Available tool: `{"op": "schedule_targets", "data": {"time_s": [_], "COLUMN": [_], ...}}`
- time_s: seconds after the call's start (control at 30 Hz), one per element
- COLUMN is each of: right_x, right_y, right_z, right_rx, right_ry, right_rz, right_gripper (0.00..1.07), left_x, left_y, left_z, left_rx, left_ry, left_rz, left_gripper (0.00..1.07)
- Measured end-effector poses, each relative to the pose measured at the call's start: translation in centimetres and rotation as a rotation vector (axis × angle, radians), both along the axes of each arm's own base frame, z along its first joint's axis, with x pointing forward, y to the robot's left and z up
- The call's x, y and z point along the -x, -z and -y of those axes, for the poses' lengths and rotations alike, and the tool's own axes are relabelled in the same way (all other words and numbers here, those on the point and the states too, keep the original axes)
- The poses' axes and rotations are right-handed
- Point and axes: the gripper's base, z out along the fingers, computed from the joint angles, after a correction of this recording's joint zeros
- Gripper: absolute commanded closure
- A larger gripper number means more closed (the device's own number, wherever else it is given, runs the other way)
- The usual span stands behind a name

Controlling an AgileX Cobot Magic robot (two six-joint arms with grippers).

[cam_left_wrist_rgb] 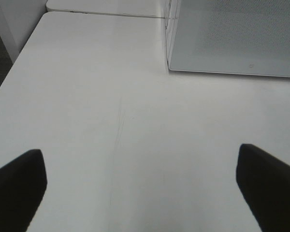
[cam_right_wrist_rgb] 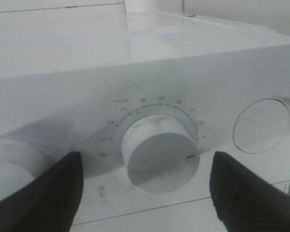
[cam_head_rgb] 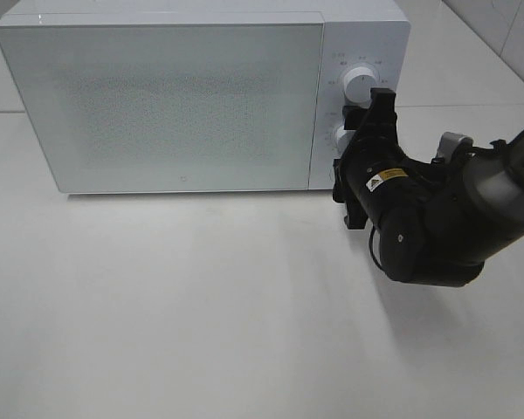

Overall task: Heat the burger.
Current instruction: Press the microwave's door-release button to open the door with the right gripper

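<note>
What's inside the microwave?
The microwave has its door shut. The door is speckled pale grey all over, so nothing behind it shows. Whatever is inside stays hidden.

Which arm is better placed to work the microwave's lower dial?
Right. The right gripper straddles the lower dial, with a finger on each side. The left gripper hangs open over the table, nowhere near that dial.

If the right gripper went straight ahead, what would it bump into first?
The numbered knob on the microwave. It sits right between the open fingers of the right gripper, and it looks very close, though depth is hard to judge.
</note>
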Motion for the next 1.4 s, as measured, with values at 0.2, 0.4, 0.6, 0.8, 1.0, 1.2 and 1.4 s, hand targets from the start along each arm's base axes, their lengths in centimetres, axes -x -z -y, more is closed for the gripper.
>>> {"op": "schedule_targets", "data": {"time_s": [0.2, 0.4, 0.6, 0.8, 1.0, 1.2, 1.4], "right_x": [1.5, 3.3, 4.1, 5.0, 6.2, 7.4, 7.7], "right_y": [-0.7, -1.7, -2.8, -4.2, -4.0, -4.5, -5.1], "right_z": [0.6, 1.3, 1.1, 1.0, 0.9, 0.9, 1.8], "right_rx": [0.108, 0.342, 0.600, 0.901, 1.190, 1.307, 1.295], "right_ry": [-0.071, -0.163, -0.303, -0.472, -0.702, -0.867, -0.983], "right_rz": [0.008, -0.038, -0.077, -0.073, -0.113, -0.130, -0.216], "right_gripper": [0.35, 0.35, 0.35, 0.35, 0.35, 0.35, 0.35], "left_x": [0.0, 0.0, 0.0, 0.0, 0.0, 0.0, 0.0], "left_y": [0.0, 0.0, 0.0, 0.0, 0.0, 0.0, 0.0], "left_z": [0.0, 0.0, 0.0, 0.0, 0.0, 0.0, 0.0], "left_rx": [0.000, 0.000, 0.000, 0.000, 0.000, 0.000, 0.000], "left_ry": [0.000, 0.000, 0.000, 0.000, 0.000, 0.000, 0.000], "left_rz": [0.000, 0.000, 0.000, 0.000, 0.000, 0.000, 0.000], "left_gripper": [0.05, 0.05, 0.05, 0.05, 0.05, 0.05, 0.05]}}
